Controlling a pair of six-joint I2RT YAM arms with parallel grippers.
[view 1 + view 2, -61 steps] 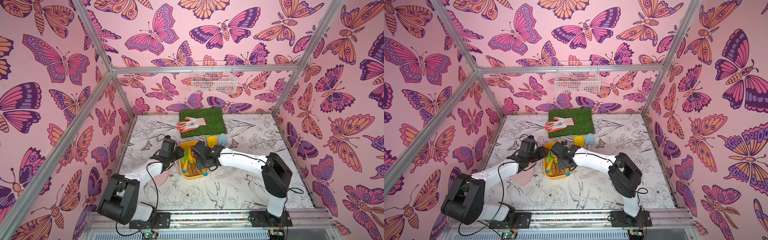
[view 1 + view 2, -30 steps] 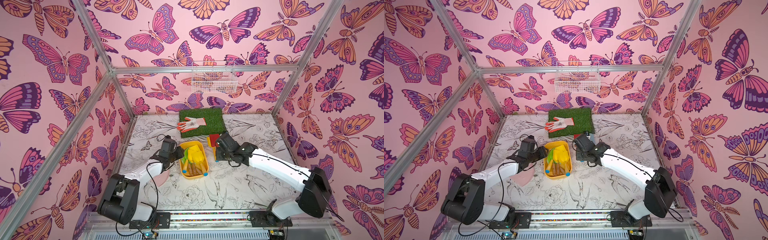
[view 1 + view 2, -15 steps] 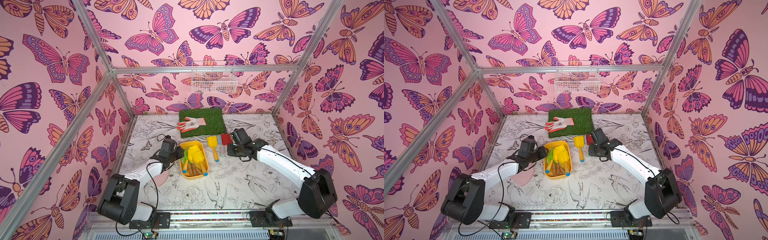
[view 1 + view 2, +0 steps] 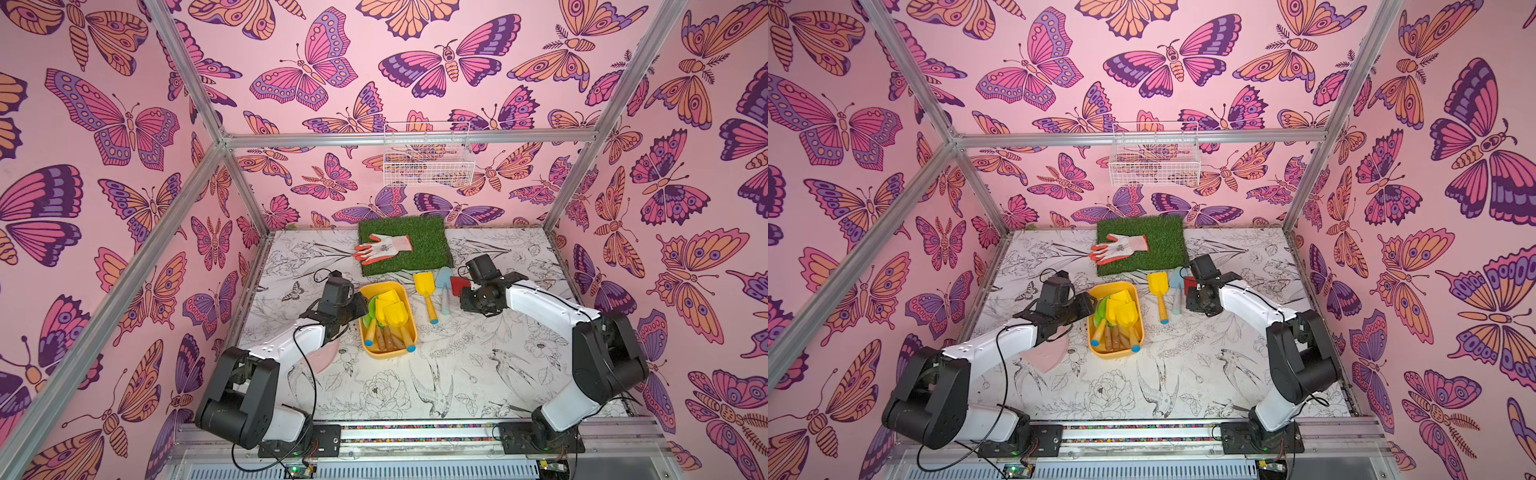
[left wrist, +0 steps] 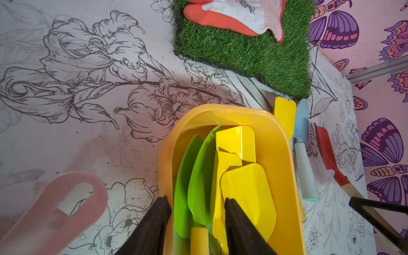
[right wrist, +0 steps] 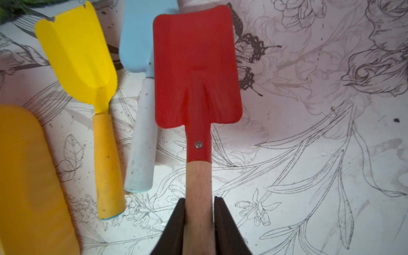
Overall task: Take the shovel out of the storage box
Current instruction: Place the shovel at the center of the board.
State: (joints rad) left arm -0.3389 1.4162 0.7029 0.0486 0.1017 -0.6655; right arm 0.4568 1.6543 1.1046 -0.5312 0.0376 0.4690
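One red shovel [image 6: 196, 66] tight in right hand [image 6: 198, 212], open table [image 6: 309, 132] alongside; left hand [image 5: 196, 199] astride storage box [image 5: 280, 154] rim, grip unclear.

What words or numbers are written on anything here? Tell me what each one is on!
None: no words or numbers can be read anywhere.
glove: a small dark print, too blurred to tell if it has letters.
red shovel, storage box: no label shows.

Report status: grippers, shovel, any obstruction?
Right gripper shut on red shovel, outside box. Left gripper astride box wall, grip unclear. Blue shovel close alongside.
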